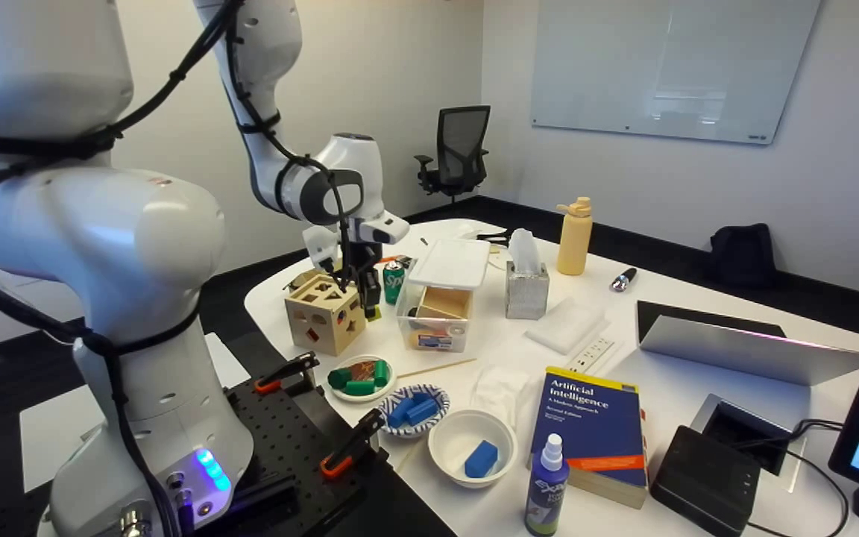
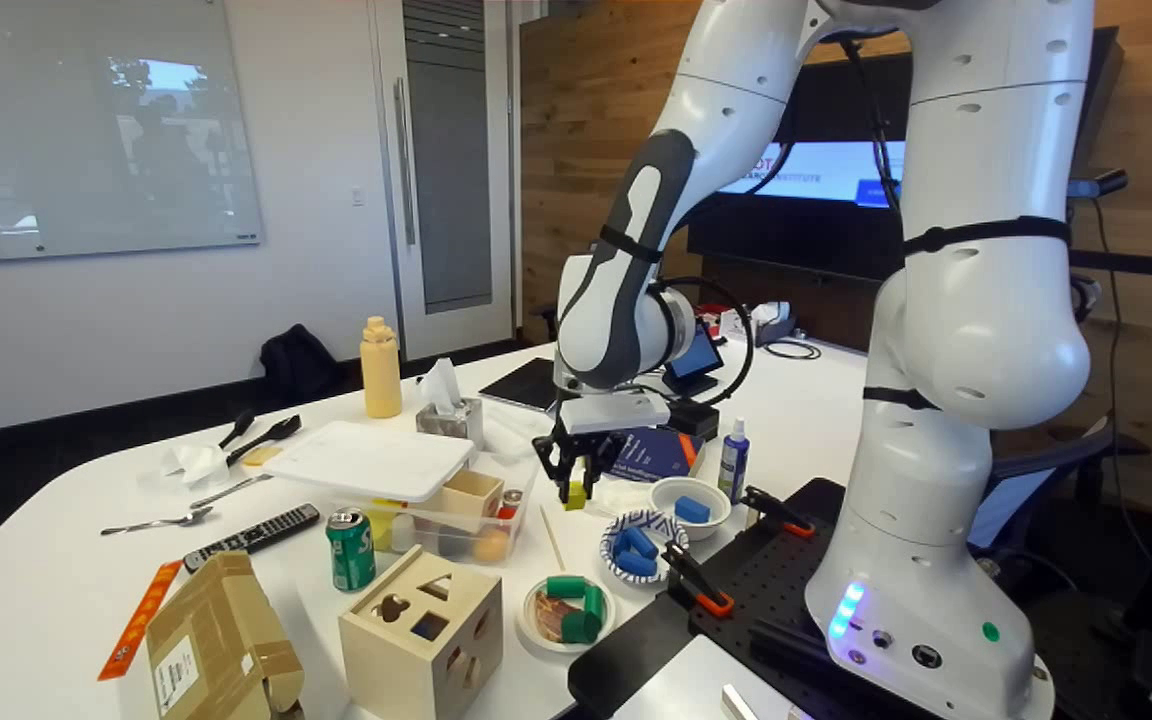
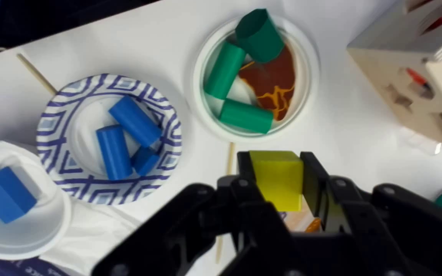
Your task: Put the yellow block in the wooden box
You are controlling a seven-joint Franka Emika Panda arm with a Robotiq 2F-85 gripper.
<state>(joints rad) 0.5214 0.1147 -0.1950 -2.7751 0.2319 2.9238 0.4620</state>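
The small yellow block (image 3: 280,188) is held between the two black fingers of my gripper (image 3: 276,163) in the wrist view. The gripper (image 2: 576,484) holds the block (image 2: 575,498) above the table in an exterior view. The block (image 1: 375,314) is partly hidden behind the gripper (image 1: 370,300) in an exterior view. The wooden box (image 1: 318,321), a tan cube with shaped cut-out holes, stands on the table. It also shows in an exterior view (image 2: 406,660) and at the upper right of the wrist view (image 3: 390,78). The gripper is apart from the box.
A clear plastic bin (image 1: 433,335) with a tilted white lid stands near the box. A green can (image 2: 350,550) and a cardboard package (image 2: 221,640) are also close. A bowl with green blocks (image 3: 313,76), a patterned bowl (image 3: 52,126) and a white bowl (image 3: 60,234) hold pieces.
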